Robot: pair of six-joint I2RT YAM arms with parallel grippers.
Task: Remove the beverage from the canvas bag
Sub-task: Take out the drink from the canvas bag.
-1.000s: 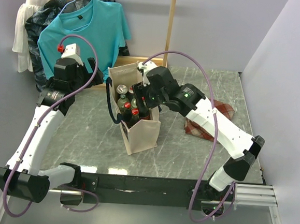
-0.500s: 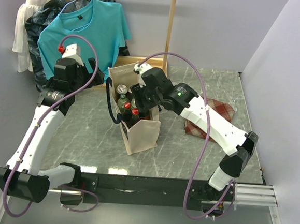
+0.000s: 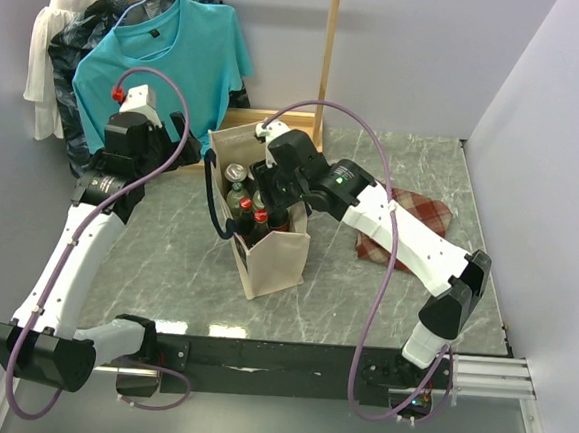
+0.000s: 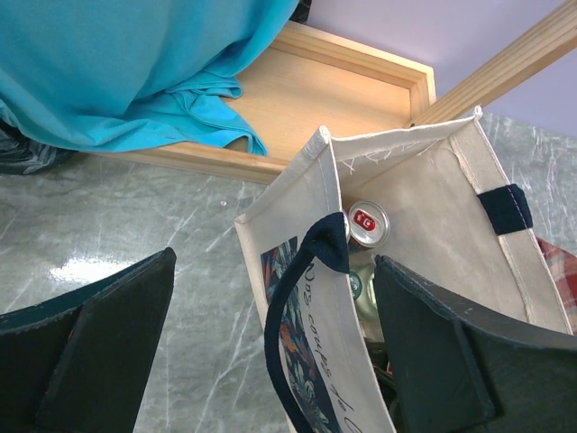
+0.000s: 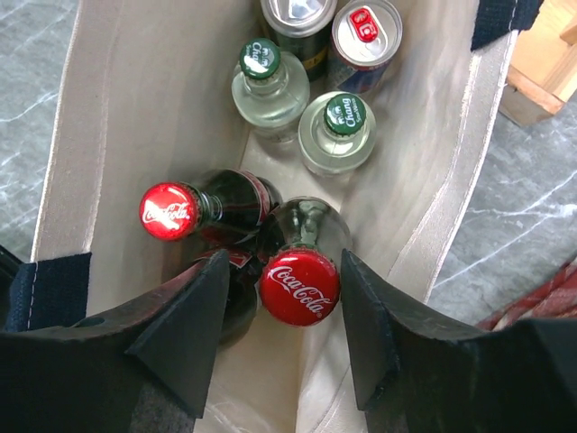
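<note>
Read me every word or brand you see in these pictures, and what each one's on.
"Coca-Cola": nearer red bottle cap.
"Coca-Cola": farther red bottle cap.
"Chang": green cap on clear glass bottle.
Second green cap: also "Chang".
Cursive print on cream canvas bag: partly hidden, unreadable.

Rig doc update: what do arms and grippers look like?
The left arm and right arm have white link shells and black joint housings. A mauve cable loops along each, with a red fitting at the left wrist, a green light on the right. The left gripper and right gripper have two black tapered fingers each.
</note>
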